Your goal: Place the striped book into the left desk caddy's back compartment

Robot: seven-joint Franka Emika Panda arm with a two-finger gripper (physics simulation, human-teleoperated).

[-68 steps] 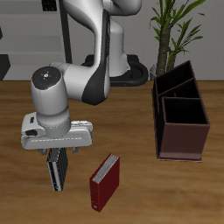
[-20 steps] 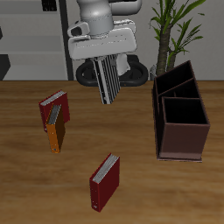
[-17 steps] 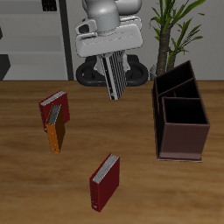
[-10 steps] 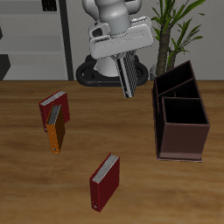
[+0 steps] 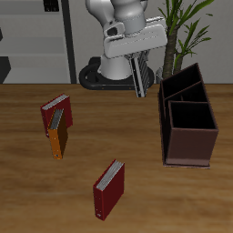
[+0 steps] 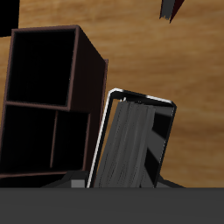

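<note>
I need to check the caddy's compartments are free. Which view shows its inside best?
The wrist view: it looks down into the left desk caddy, though its sections are dark. The exterior view shows the caddy obliquely, beside the striped book hanging from the tool.

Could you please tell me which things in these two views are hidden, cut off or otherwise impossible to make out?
- Gripper, exterior view: its fingertips are hidden behind the thin black, grey and white striped book hanging from it.
- Dark maroon-brown open-topped desk caddy, exterior view: its own walls hide the compartment floors; in the wrist view the insides are just black shadow.
- Small orange book, exterior view: partly covers a dark-red book behind it.
</note>
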